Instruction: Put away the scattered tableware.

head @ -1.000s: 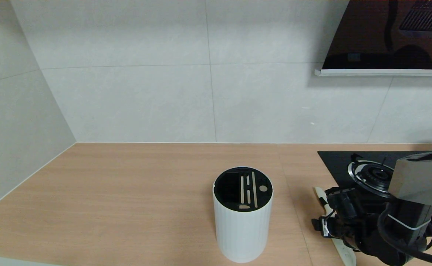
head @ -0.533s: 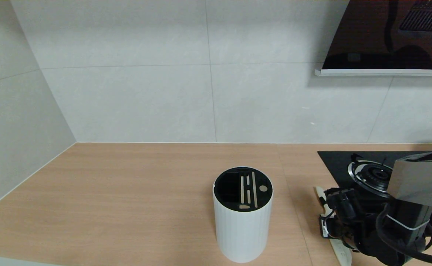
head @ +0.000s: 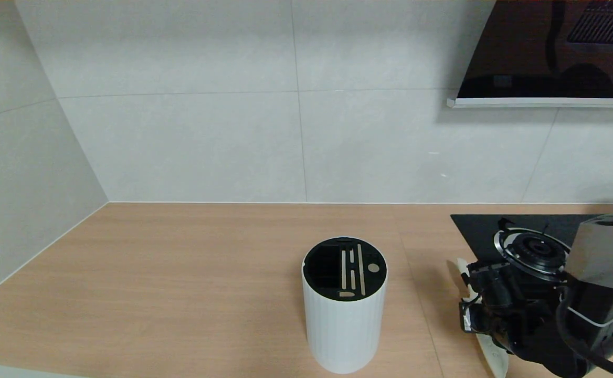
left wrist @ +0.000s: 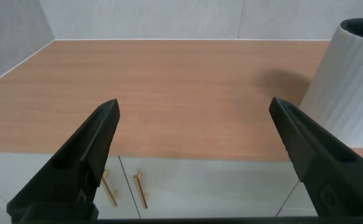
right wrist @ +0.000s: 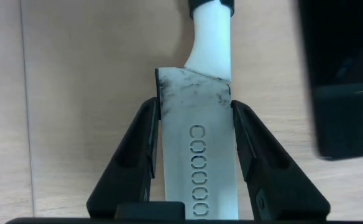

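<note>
White-handled knife (right wrist: 197, 149) with a broad white, grey-speckled blade: lower right of the head frame, lying lengthwise away from the camera, handle end (head: 463, 270) farthest. It sits just beside the left edge of the black glass hob (head: 477, 228). I cannot tell whether it rests on the light wooden table (head: 207, 273) or is slightly clear of it.

Right claw (right wrist: 194, 109) pinches the blade near the handle, one black finger pressed against each long edge.

White ribbed cylindrical holder (head: 344, 320) with a black slotted top stands upright at lower centre, well apart from the knife, to its left.

Left claw (left wrist: 194, 149) is spread wide over the table's front edge, the holder (left wrist: 349, 81) off to one side.
</note>
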